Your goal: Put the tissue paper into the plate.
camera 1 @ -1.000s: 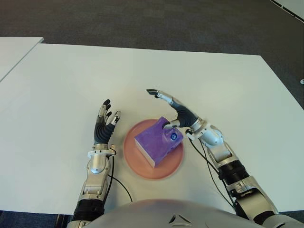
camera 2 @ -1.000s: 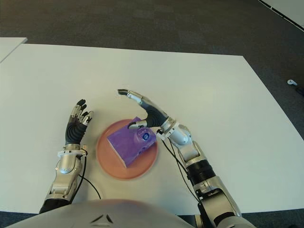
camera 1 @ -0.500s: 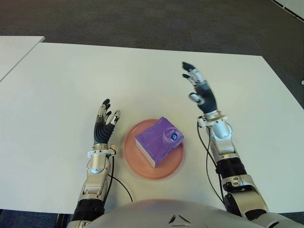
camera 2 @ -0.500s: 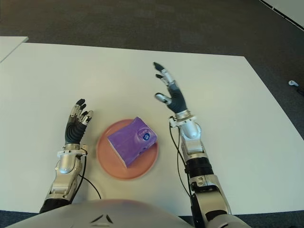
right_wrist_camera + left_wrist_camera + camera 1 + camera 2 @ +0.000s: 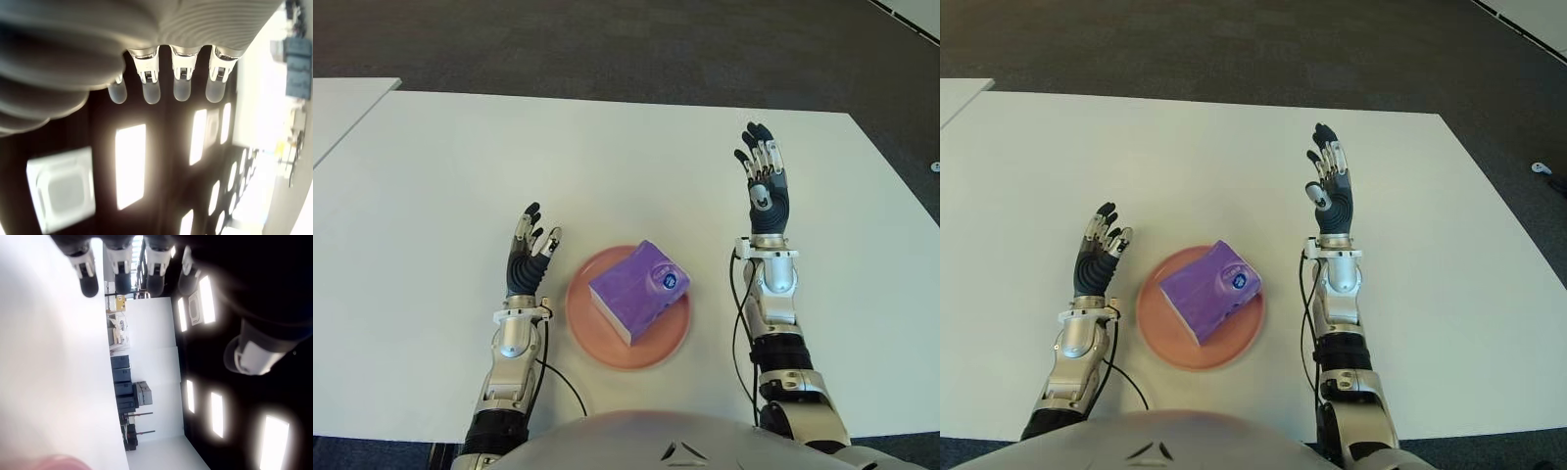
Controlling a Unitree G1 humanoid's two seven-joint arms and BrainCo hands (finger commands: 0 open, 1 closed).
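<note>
You've got the purple rectangular tissue paper pack (image 5: 639,292) lying in the round pink plate (image 5: 584,328), turned at an angle, its blue-and-white round label facing up near the right end. Plate sits on the white table (image 5: 626,157), near its front edge. Left hand (image 5: 528,257) is just beside the plate's left side, fingers straight and slightly spread, holding nothing. Right hand (image 5: 765,186) is well right of the plate and farther back, palm raised, fingers extended and empty.
</note>
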